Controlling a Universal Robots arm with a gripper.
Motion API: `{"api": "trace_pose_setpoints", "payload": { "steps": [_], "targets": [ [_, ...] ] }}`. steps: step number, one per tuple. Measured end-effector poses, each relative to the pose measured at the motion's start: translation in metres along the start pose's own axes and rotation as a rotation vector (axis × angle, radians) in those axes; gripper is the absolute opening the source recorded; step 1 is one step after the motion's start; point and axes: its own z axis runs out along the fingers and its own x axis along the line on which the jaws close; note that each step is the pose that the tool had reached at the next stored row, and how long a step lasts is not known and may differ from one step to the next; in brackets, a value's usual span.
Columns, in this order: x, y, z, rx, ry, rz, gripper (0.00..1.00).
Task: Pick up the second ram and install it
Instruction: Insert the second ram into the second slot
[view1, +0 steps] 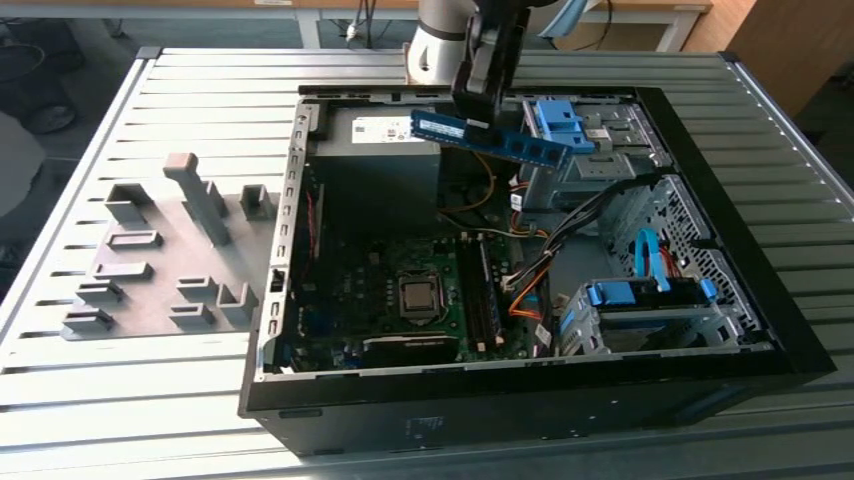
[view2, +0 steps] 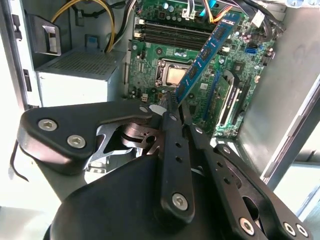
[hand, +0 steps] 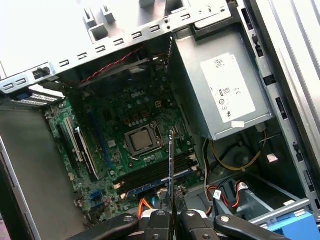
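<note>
Open PC case (view1: 787, 330) lies on its side on the slatted metal table (view1: 134, 420), taking up most of the exterior view; green motherboard (view1: 400, 290) sits flat in the bottom with the bare CPU (view1: 416, 297) near its middle. Grey power supply (hand: 220, 95) sits in the corner of the case next to the board, pale label facing up. Drive cages with bright blue latches (view1: 641, 295) are on the exterior view's right side of the case. Grey holder blocks (view1: 147, 255) stand on a plate on the table outside the case, on the exterior view's left. Arm comes in from the far edge of the table, gripper (view1: 478, 112) held over the far end of the case, beside the power supply and well clear of the board. Gripper fingers (view2: 172, 125) are closed together, clamped near the middle of the second ram (view1: 491, 137); no gap visible between finger pads and stick in both wrist views. Stick is in the air, blue board with dark chips, pointing out from the fingers over the motherboard, tilted in the exterior view. In the first wrist view it shows edge-on as a thin line above the ram slots (hand: 160, 175), which run beside the CPU. One blue stick (hand: 150, 184) appears already seated in a slot.
</note>
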Motion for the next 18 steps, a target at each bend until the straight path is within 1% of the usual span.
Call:
{"api": "trace_pose_setpoints", "payload": {
  "steps": [18],
  "targets": [
    [0.0000, 0.0000, 0.0002, 0.0017, -0.0013, 0.129, 0.14]
  ]
}}
